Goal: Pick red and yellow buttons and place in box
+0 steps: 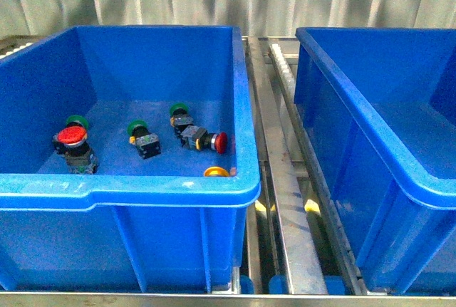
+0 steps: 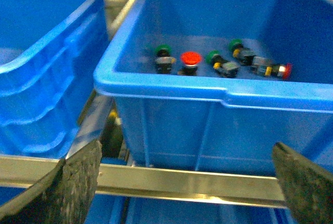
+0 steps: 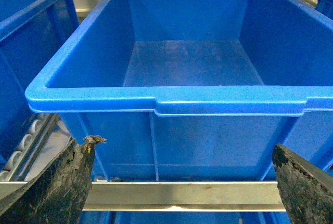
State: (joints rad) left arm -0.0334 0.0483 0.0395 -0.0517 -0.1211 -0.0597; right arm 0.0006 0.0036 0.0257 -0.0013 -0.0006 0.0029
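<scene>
Inside left bin (image 1: 142,189): red button (image 1: 71,136) upright, second red button (image 1: 214,141) lying cap rightward, yellow button (image 1: 216,172) by front wall. Left gripper (image 2: 186,148) nearer, apart, outside that wall; right gripper (image 3: 183,143) apart, facing empty box (image 3: 166,102).

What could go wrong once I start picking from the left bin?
1. The yellow button sits low against the left bin's front wall, mostly hidden in the front view; the left tool may strike the rim reaching it.
2. The tipped red button lies right beside a green button; a wide grasp could catch both.
3. The upright red button has a second green button just behind it, so there is the same mix-up risk.
</scene>
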